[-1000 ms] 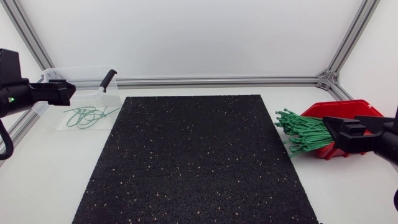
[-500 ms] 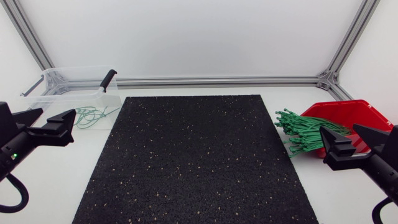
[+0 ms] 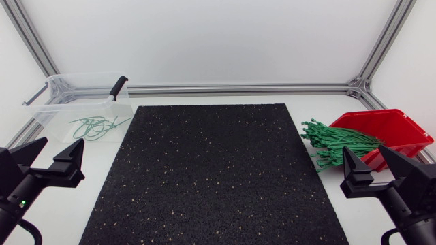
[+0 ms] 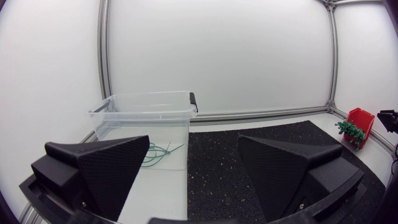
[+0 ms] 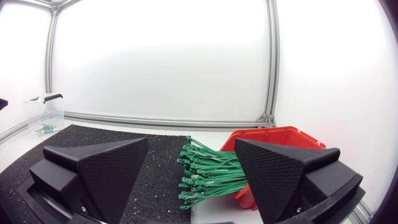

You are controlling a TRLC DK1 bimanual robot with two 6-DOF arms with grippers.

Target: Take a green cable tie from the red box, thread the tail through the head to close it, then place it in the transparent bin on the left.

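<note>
At the near left corner of the tabletop point(image 3: 320, 109), the left tool point(image 3: 61, 146) hangs with its two wedge fingers spread wide and nothing between them. Across at the near right corner, the right tool point(image 3: 363, 151) stands just as wide and just as empty. A black speckled mat point(image 3: 214, 170) covers the middle of the tabletop between the two arms. On the far right lies the red box point(image 3: 398, 126), tilted with its open mouth toward the mat, and a thick bundle of green cable ties point(image 3: 337, 144) spills out of it, the heads reaching to the mat's right edge. From the right wrist view, that bundle lies ahead of the open fingers, apart from them, with the box behind it. On the far left stands the transparent bin point(image 3: 51, 112), just beside the mat's far left corner, with a black handle point(image 3: 119, 87) resting at its far right rim. A few looped green ties point(image 3: 95, 127) lie tangled on its floor. From the left wrist view, the bin sits ahead of the tool, well clear of both fingers.
</note>
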